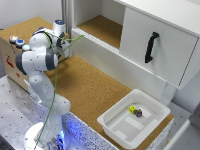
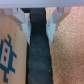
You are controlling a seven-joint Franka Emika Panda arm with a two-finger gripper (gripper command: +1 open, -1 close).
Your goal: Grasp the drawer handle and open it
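Two dice [image 1: 135,111] in white tray [image 1: 150,107] below drawer handle [image 1: 151,47]; gripper [image 2: 37,24] fingers closed on an object.

A brown cork table top [image 1: 85,85] sits on a gray metal floor [image 1: 12,110], with white shelves [image 1: 87,10] behind.

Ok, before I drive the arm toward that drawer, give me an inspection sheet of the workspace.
Surface: cork-topped table, bare in the middle.
Job's things: drawer with black drawer handle upright on its white front; nothing touches it.
Clutter: white tray holding a yellow die and a dark die; button box at the exterior view's left.
Grippers: gripper far from the handle; fingers closed on an object.
Cables: green cable running down the arm.
Surroundings: open shelf beside the drawer.
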